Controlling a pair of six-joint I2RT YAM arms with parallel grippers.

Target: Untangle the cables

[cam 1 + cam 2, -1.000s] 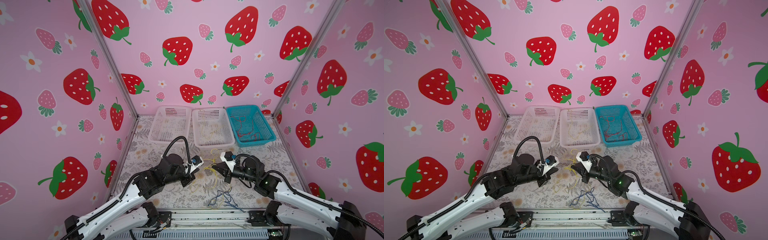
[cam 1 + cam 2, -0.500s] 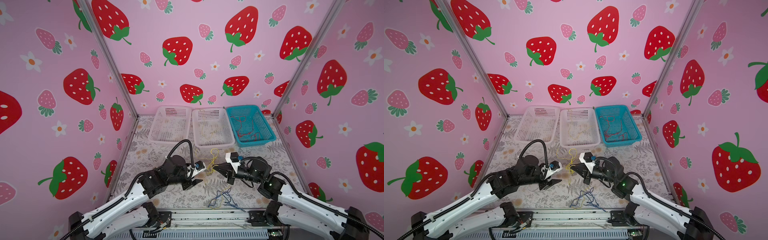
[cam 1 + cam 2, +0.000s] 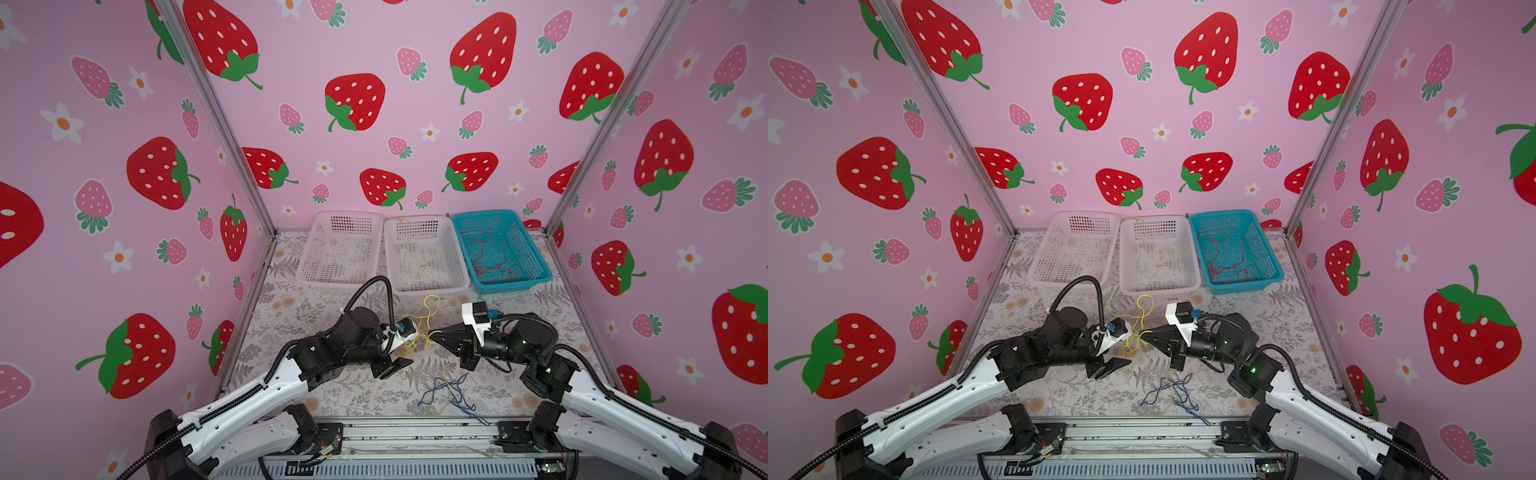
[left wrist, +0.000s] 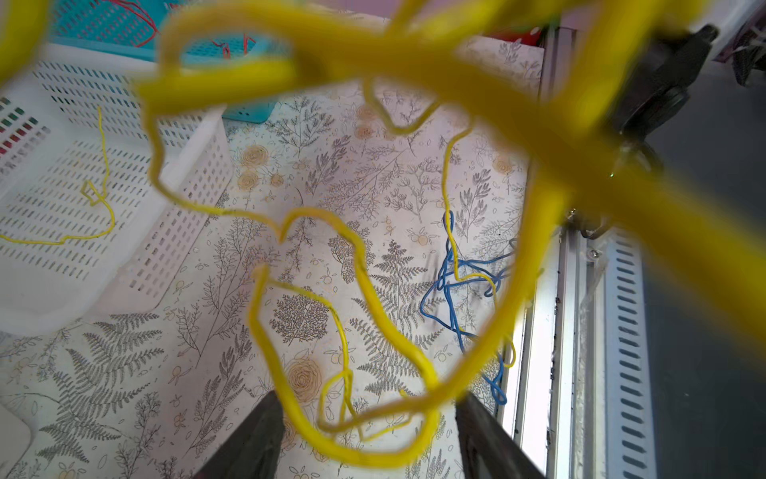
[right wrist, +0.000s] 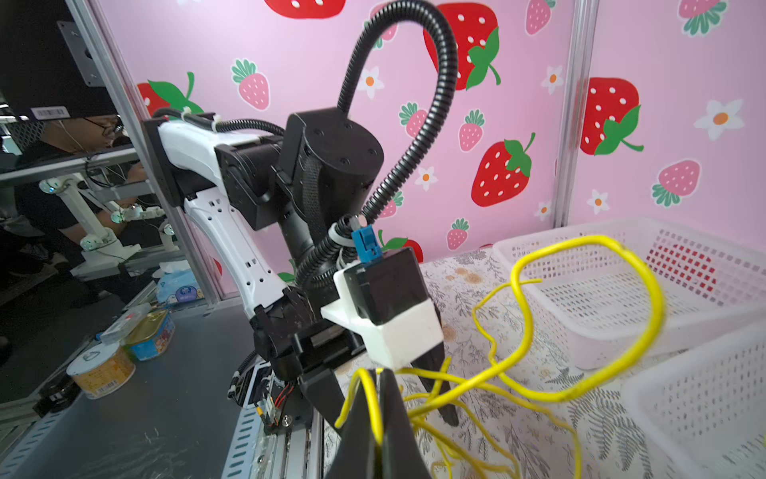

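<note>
Pinching yellow cable (image 5: 580, 239), right gripper (image 3: 432, 333); left gripper (image 4: 367, 408) spread; teal basket (image 3: 515, 286) holds red cable (image 3: 481, 242).

Left tool (image 4: 367, 396) gapes open, tip to tip with the tightly closed right tool (image 3: 433, 334).

A robotics lab's test booth, for all its cheer. Strawberry-print panels (image 3: 374, 124) hang on bare aluminium posts (image 3: 219, 120) at 9, 12 and 3 o'clock around a table under a floral cloth (image 3: 307, 307). Two white-and-black robot arms (image 3: 249, 399) stand on a metal rail (image 3: 415, 434) at 6 o'clock. Past the open side, the right wrist view shows a grey bench (image 5: 145, 414), a man in glasses (image 5: 62, 166) and another white arm (image 5: 89, 224) — a shared workroom.
</note>
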